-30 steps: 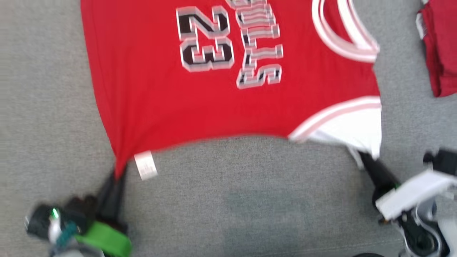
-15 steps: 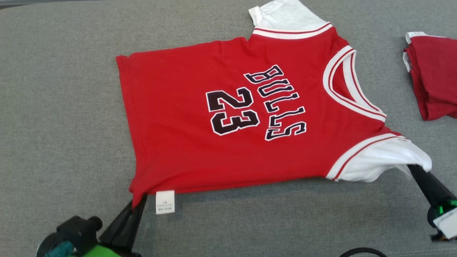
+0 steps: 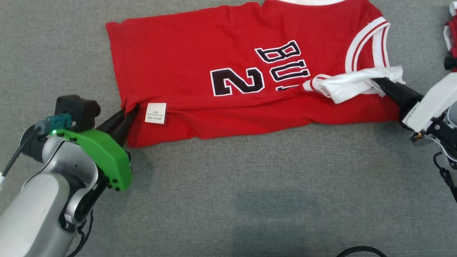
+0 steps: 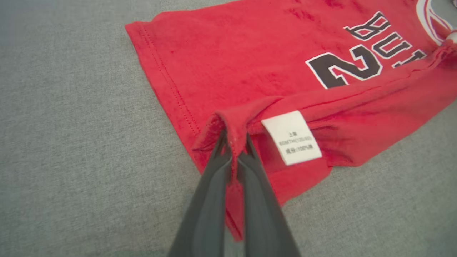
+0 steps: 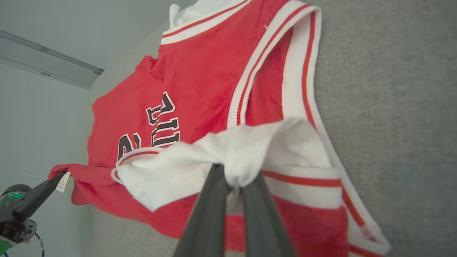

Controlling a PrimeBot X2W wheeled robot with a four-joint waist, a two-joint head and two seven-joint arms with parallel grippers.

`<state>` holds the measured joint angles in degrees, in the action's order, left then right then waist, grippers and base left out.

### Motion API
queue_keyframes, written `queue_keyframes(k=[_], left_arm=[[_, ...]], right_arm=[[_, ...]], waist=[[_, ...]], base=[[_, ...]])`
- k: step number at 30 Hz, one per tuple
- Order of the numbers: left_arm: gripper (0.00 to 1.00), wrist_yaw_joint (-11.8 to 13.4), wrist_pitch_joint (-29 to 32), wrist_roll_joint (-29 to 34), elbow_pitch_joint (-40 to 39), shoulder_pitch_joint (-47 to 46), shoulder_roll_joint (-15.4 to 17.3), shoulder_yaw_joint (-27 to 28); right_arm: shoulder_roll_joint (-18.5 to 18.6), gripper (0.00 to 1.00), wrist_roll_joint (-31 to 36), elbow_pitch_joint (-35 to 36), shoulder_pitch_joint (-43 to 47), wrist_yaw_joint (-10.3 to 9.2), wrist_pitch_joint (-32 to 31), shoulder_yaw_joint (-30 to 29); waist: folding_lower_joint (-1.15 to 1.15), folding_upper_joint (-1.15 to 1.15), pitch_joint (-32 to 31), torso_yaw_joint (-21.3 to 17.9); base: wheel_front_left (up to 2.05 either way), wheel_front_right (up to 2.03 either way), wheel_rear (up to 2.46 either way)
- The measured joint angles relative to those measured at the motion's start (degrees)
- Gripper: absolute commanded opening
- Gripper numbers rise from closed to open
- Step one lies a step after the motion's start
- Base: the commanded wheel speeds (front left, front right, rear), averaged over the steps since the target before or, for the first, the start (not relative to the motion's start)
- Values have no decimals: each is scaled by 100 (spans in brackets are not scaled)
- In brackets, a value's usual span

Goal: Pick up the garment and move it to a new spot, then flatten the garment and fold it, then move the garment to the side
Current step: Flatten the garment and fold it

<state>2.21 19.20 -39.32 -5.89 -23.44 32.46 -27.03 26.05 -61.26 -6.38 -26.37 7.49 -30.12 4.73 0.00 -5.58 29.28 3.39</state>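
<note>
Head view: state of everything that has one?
jersey, near edge folded over its front
left gripper, shut on the jersey's hem corner
right gripper, shut on the jersey's white sleeve
care label, exposed, print up

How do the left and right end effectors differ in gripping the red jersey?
The left end effector pinches the jersey at its red hem corner beside the white label; the right end effector pinches its white sleeve. Left sits at the hem end, right near the neckline. Both are shut on fabric.
</note>
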Motion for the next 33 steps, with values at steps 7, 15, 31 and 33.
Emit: queue_keyframes(k=[7, 15, 31, 33], left_arm=[[0, -290, 167, 30, 956, -760, -274, -235], [100, -225, 109, -69, 1198, -708, -343, -203], [100, 912, -978, -905, -296, 1798, -643, 675], [100, 879, -972, -964, -214, 1709, -743, 621]], right_arm=[[-204, 13, 515, -653, -788, 0, -145, 154], [-177, 100, 778, -664, -915, 5, 363, 378], [427, 100, 2181, 581, 1429, 0, 1647, -42], [290, 100, 2219, 471, 1428, -1, 1651, -96]], waist=[[0, 0, 391, 185], [0, 0, 379, 189], [0, -1, -390, -130], [0, -1, -333, -133]], base=[[0, 0, 0], [0, 0, 0], [0, 0, 0], [0, 0, 0]])
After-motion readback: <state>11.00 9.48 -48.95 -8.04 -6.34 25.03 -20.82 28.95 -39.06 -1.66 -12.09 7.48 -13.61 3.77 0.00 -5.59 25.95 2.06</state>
